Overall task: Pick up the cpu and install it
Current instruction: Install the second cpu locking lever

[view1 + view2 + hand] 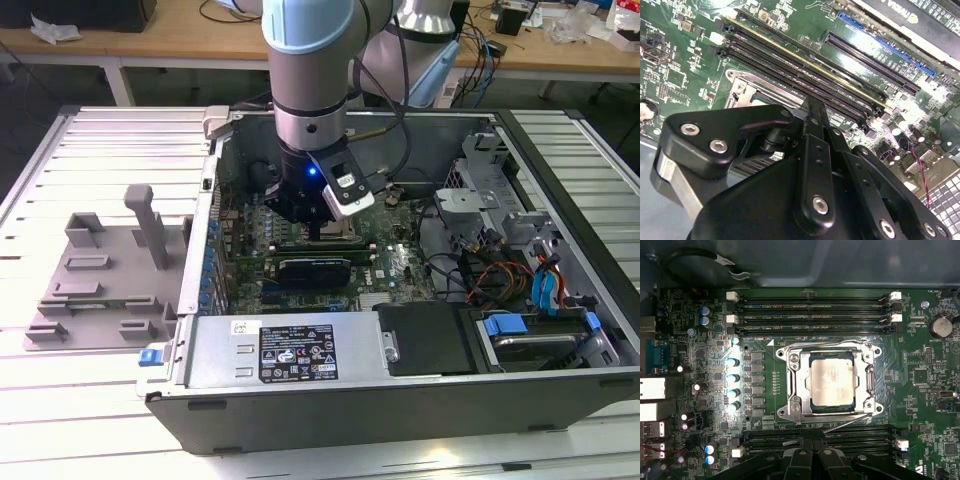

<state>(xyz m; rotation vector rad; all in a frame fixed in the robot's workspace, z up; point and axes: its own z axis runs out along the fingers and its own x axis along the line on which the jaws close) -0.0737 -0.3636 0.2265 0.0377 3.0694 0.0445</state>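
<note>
Sitting flat in its socket (pixel 832 381), the cpu (pixel 832 380) looks light, stiff and fragile; edge-grip only; jaws shut on nothing.

RAM slots (pixel 812 307) flank socket (pixel 832 380); top open.

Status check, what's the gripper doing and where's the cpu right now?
Gripper low inside the open computer case, above the motherboard. Shiny silver square cpu lying in the metal socket frame, gripper apart from it. Nothing but the gripper over the socket.

The cpu (pixel 832 381) sits in its socket (pixel 790 385) (between memory slots (pixel 812 305)).
</note>
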